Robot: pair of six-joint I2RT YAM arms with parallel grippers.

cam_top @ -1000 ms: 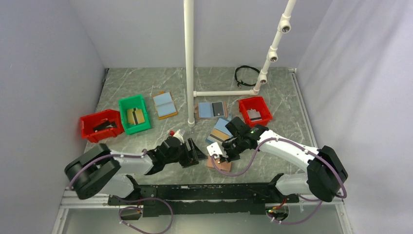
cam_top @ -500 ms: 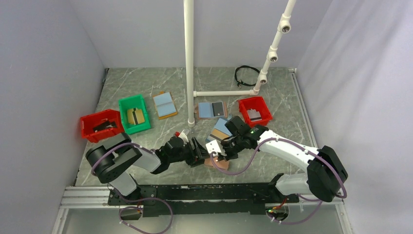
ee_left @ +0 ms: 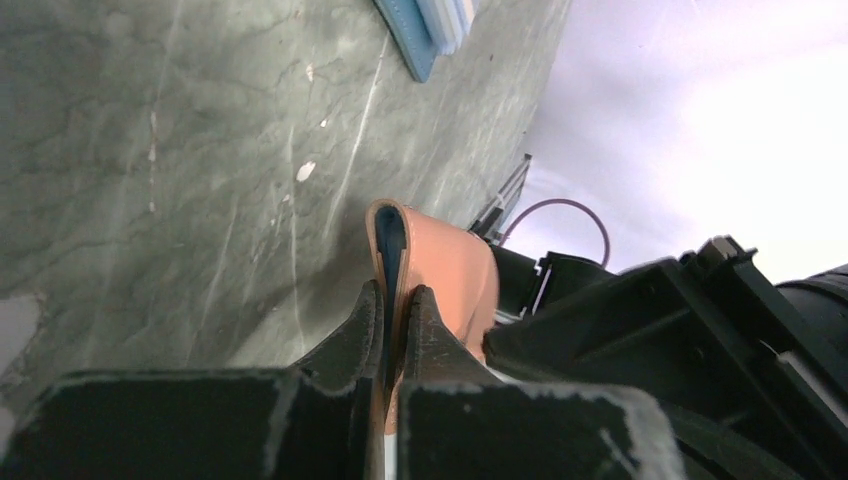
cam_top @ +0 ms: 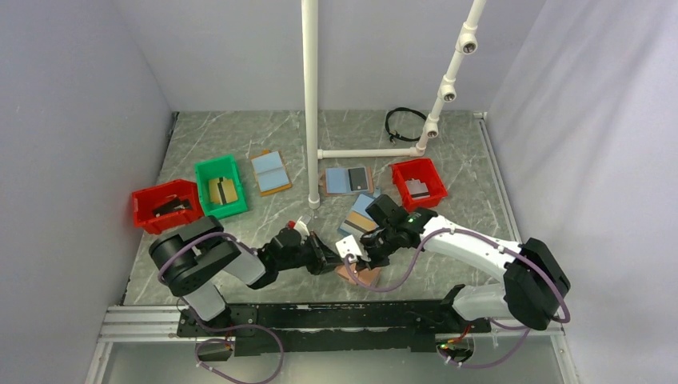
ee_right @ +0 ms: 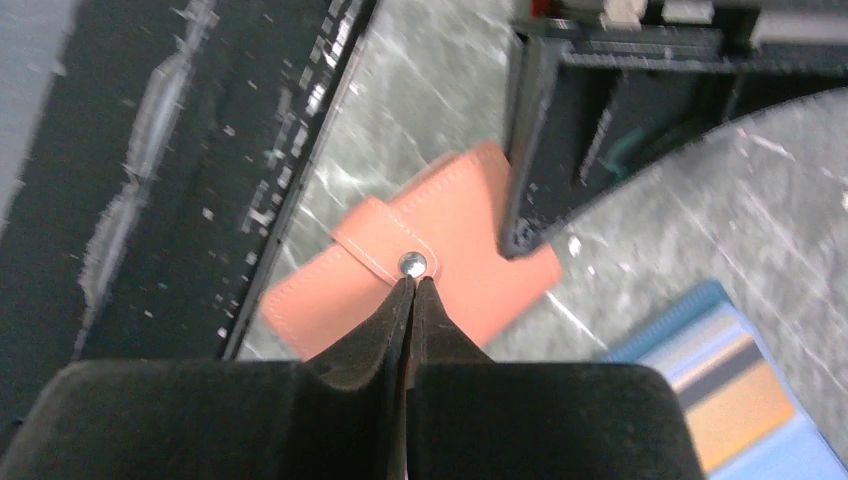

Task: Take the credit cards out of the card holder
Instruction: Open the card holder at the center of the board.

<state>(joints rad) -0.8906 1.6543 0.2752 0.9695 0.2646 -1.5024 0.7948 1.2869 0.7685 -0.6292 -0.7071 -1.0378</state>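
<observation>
Card holder [ee_right: 455, 215]: shut, strap fastened; nothing extracted.
Left gripper [ee_left: 396, 305]: pinching holder's edge.
Right gripper [ee_right: 411, 290]: closed, empty, tips at holder's snap [ee_right: 412, 264].
Remaining: unsnap, open, pull cards.

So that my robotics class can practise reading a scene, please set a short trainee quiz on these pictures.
1. True or false: the left pincer is shut on the edge of the closed salmon card holder.
2. What lies right at the tips of the right pincer? A) a green bin B) the holder's snap button C) a black cable
3. How many red bins show in the top view?
Key: 1 true; 2 B; 3 two.
</observation>
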